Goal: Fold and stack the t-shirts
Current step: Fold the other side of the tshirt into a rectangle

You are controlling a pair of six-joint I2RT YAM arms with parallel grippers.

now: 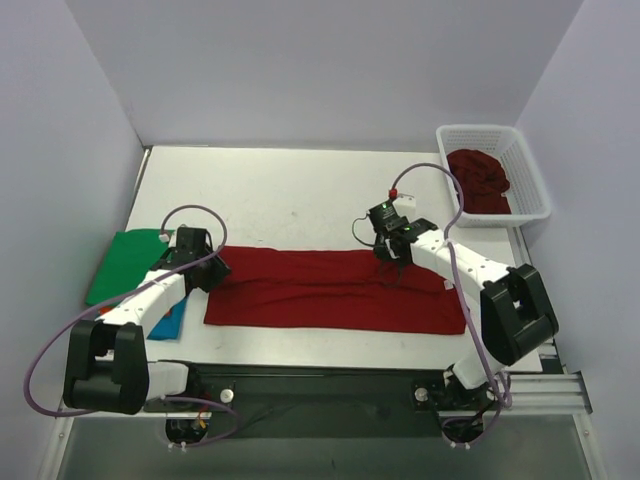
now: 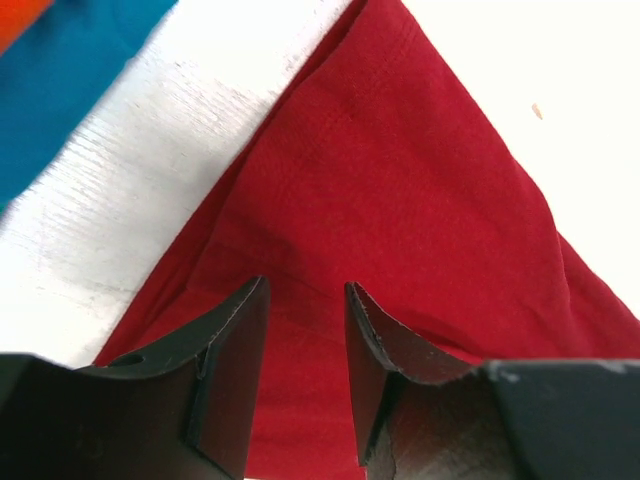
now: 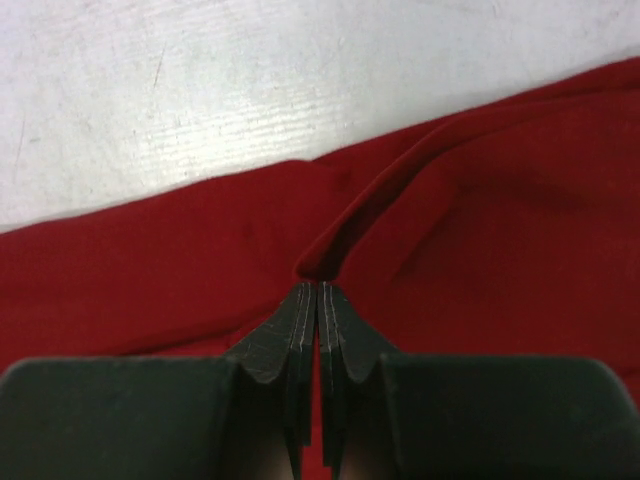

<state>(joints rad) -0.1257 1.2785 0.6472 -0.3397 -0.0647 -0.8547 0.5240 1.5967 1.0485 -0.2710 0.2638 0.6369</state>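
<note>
a long red shirt [image 1: 335, 290] lies spread flat across the near part of the white worktop [image 1: 300, 190], stretched from left to right between the two arms. the left hand [image 1: 205, 268] is at the shirt's left end, and in its wrist view the two fingers [image 2: 235, 340] stand apart over a corner of the red cloth, with the cloth showing in the gap between them; whether their tips touch the fabric cannot be told. the right hand [image 1: 390, 255] is at the far edge of the shirt, right of its middle. its wrist view shows the fingers pressed together and clamped on a small raised ridge of the red cloth, which runs up from the tips toward the shirt's edge. a green shirt [image 1: 125, 262] lies flat at the left edge of the worktop, just beyond the left arm. a blue shirt [image 1: 170, 320] shows beneath that arm, near the red shirt's left end but apart from it, with a strip of bare worktop between them. a bit of orange cloth [image 2: 15, 15] shows at the corner of the left wrist view, next to the blue. at the far right stands a white mesh basket [image 1: 495, 132] with a crumpled dark red bundle [image 1: 478, 180] inside.
</note>
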